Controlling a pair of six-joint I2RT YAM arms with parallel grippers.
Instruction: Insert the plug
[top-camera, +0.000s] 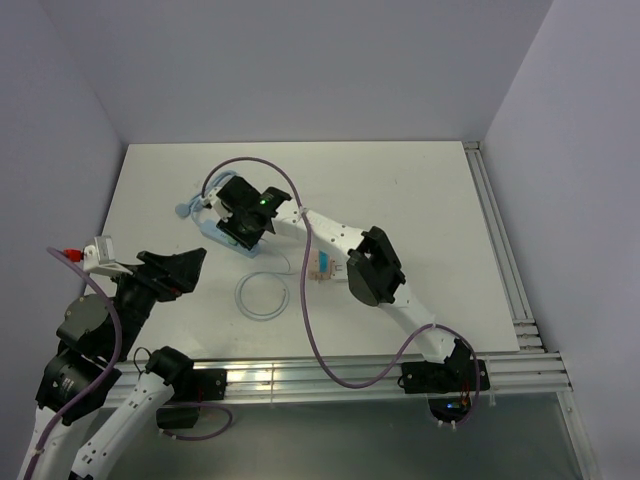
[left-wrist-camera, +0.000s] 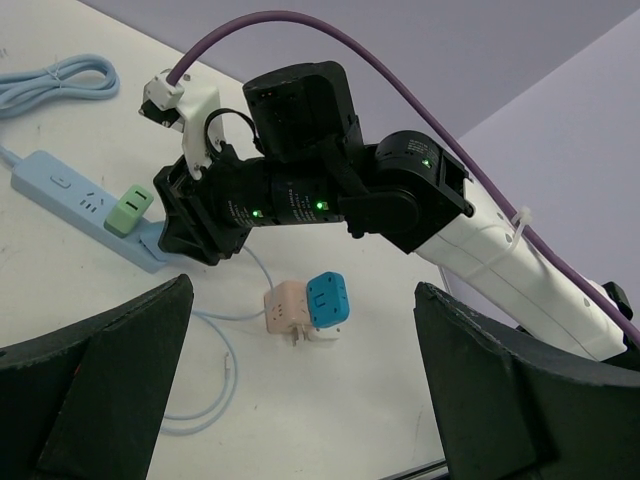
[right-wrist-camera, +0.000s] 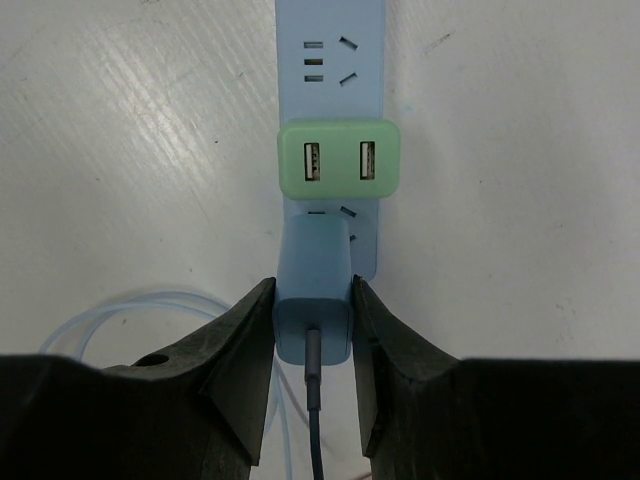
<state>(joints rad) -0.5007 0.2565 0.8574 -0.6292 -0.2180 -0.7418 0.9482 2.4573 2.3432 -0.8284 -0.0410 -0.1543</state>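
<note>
Gripping plug (right-wrist-camera: 313, 290) | long axis along strip (right-wrist-camera: 330, 60) | cable (right-wrist-camera: 314, 400) end nearest (toward wrist)

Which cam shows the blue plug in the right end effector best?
Right wrist: the blue plug sits centred, gripped in the right end effector, over the power strip, below the green USB adapter. Left wrist shows strip and adapter; the right arm hides the plug. Top external: the end effector covers it.

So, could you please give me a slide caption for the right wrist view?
Right claw grips a blue plug at the blue power strip, next to a green USB adapter.
</note>
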